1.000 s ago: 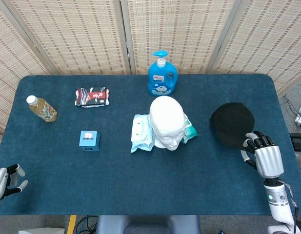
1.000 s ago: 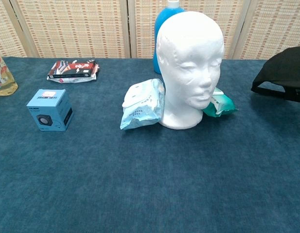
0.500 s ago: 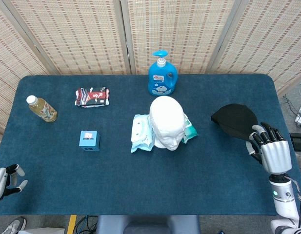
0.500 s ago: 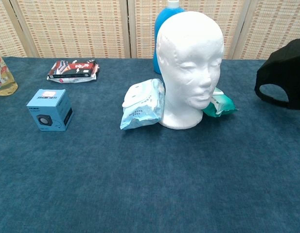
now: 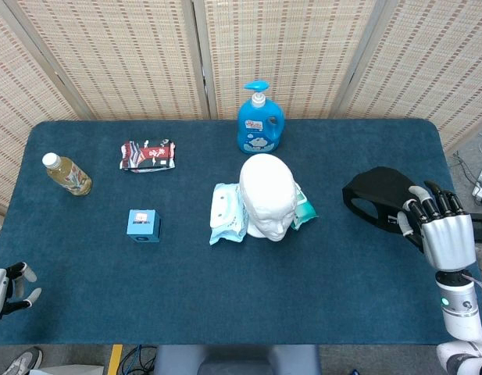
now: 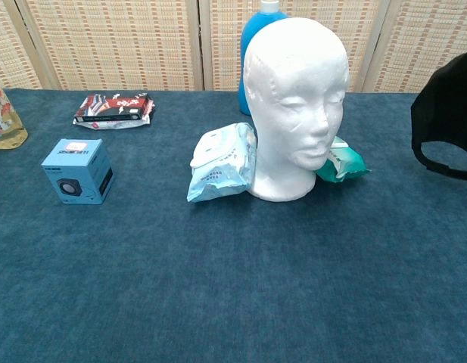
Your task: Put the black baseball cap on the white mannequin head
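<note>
Head view shows the right hand (image 5: 442, 234) now pinching the black baseball cap (image 5: 379, 197), lifted off the table since a second ago and hanging right of the white mannequin head (image 5: 268, 195), ready to carry across, while the left hand (image 5: 8, 285) idles spread.

Around the one mannequin head (image 5: 268, 195) were two wipe packs (image 5: 227, 212), perhaps; one cap (image 5: 377, 195), pump bottle (image 5: 260, 119), drink bottle (image 5: 66, 173), box (image 5: 143, 225), snack packet (image 5: 148, 155).

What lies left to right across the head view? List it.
Left hand → tea bottle → snack packet → small blue box → white mannequin head → black baseball cap → right hand.
</note>
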Controlling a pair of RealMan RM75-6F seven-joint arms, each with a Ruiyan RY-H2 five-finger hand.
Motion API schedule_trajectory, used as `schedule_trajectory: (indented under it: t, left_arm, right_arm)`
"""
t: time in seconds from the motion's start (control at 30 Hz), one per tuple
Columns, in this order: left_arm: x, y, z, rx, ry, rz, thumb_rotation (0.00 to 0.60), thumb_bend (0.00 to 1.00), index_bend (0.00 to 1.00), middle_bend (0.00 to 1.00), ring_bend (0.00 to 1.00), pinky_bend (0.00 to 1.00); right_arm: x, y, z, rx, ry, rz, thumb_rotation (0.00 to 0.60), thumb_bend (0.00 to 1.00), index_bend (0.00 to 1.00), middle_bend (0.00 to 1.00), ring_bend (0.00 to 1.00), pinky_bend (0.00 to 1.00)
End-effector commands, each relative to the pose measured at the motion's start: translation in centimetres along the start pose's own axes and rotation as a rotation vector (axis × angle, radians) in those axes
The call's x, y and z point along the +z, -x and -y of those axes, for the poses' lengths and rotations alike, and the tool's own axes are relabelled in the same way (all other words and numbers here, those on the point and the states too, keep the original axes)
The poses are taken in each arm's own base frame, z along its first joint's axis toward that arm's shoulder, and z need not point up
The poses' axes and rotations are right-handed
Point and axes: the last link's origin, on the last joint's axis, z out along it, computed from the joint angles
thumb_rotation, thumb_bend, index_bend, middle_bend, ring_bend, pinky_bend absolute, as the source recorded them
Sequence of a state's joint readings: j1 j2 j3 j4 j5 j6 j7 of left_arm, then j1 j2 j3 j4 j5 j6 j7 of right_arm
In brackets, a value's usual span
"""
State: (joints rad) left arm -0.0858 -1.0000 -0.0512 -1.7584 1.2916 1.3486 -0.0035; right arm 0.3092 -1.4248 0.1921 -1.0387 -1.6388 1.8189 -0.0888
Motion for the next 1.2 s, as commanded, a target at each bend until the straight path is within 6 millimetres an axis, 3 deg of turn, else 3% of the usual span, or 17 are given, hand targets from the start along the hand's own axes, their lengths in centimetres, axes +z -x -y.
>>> schedule_trajectory:
  t: [0.03,0.27,0.7,1.2]
  left_arm:
    - [0.0,0.0,0.0,-0.001,0.0,0.0,0.6,0.21,0.56,0.75,0.69,0.94]
    - [0.0,-0.1,0.1,-0.006,-0.002,-0.003,0.6,0.21,0.56,0.75,0.69,0.94]
    - [-0.1,-0.6,0.2,-0.012,-0.002,-0.015,0.6,0.21,0.56,0.75,0.69,0.94]
    - [-0.2,-1.0,0.4,-0.015,-0.005,-0.022,0.6,0.22,0.56,0.75,0.69,0.94]
  right_arm:
    - [1.4,-0.8,0.2,-0.024,-0.016,-0.033,0.6,0.43,0.68,0.39,0.26,0.39]
    - [4.3,-2.5,1.2,-0.064,-0.046,-0.091,0.6,0.43,0.68,0.39,0.26,0.39]
    - [10.8,-7.0,6.6,-0.147,-0.166,-0.227,0.6,0.44,0.68,0.4,0.26,0.39]
    - [14.0,-7.0,12.4,-0.304,-0.378,-0.263,0.6,0.44,0.68,0.4,0.26,0.38]
